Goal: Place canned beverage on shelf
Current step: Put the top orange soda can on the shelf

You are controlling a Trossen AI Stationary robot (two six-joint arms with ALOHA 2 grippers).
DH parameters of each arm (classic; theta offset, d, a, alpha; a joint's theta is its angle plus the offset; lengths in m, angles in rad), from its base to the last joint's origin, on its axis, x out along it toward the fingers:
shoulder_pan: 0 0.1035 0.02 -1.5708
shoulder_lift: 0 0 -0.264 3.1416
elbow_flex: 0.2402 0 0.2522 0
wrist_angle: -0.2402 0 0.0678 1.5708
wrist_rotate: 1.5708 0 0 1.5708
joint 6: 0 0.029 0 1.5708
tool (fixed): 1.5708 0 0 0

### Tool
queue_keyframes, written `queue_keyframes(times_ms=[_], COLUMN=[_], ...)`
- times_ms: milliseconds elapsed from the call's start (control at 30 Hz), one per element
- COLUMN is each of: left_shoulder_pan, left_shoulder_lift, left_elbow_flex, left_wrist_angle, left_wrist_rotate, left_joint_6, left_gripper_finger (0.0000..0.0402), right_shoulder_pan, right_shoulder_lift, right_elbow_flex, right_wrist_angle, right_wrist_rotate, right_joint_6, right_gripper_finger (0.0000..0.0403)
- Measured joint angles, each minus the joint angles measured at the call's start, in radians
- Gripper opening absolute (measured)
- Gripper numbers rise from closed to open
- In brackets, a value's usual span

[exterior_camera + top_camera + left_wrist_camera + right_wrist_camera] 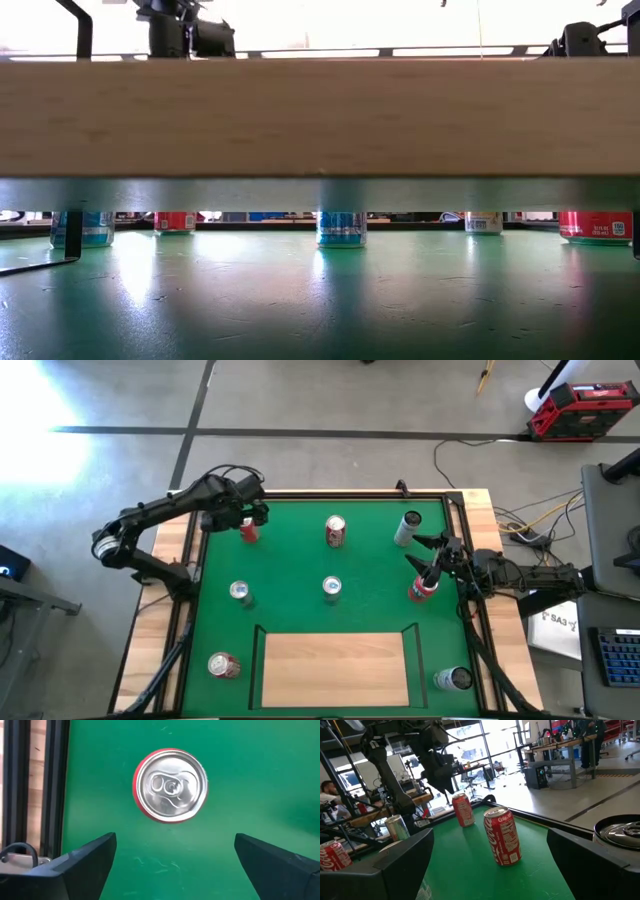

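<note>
A red can (170, 785) stands upright on the green mat (300, 610) at the far left (248, 531). My left gripper (245, 517) hangs open right above it, fingers pointing down, clear of its silver top. My right gripper (422, 552) is open at the mat's right side and holds nothing. A second red can (423, 588) stands just to its near side, outside the fingers. A third red can (502, 836) stands farther off, in line with the gap between its fingers. The shelf (335, 668), a pale wood board with a thin black rail, stands at the near middle with nothing on it.
Other cans stand on the mat: a white one (407, 528) far right, two blue ones (240, 593) (331, 588) mid-mat, a red one (223, 665) left of the shelf, and a white one (453, 679) at its right. Black rails edge the mat.
</note>
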Motion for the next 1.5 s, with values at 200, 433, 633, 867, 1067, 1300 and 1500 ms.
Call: queue_keyframes(times_ms=[200, 433, 633, 867, 1067, 1300, 1500], left_shoulder_pan=[0.022, 0.083, 0.127, 0.146, 0.150, 0.150, 0.151], left_shoulder_lift=[0.071, 0.139, 0.150, 0.134, 0.122, 0.122, 0.120], left_elbow_flex=[0.000, 0.000, -0.024, -0.114, -0.128, -0.128, -0.128], left_wrist_angle=[0.011, 0.021, 0.099, 0.189, 0.242, 0.258, 0.256], left_wrist_rotate=[-0.024, -0.012, 0.037, 0.082, 0.082, 0.081, 0.104], left_joint_6=[0.000, 0.000, 0.005, -0.007, 0.027, 0.058, 0.019], left_gripper_finger=[0.0399, 0.0399, 0.0400, 0.0392, 0.0334, 0.0285, 0.0285], right_shoulder_pan=[0.000, 0.000, 0.000, 0.000, 0.000, 0.000, 0.000], right_shoulder_lift=[0.000, 0.000, 0.000, 0.000, 0.000, 0.000, 0.000], right_elbow_flex=[0.000, 0.000, 0.000, 0.000, 0.000, 0.000, 0.000], right_wrist_angle=[0.000, 0.000, 0.000, 0.000, 0.000, 0.000, 0.000], right_wrist_rotate=[0.000, 0.000, 0.000, 0.000, 0.000, 0.000, 0.000], right_joint_6=[0.000, 0.000, 0.000, 0.000, 0.000, 0.000, 0.000], right_gripper_finger=[0.0381, 0.0381, 0.0381, 0.0381, 0.0381, 0.0381, 0.0381])
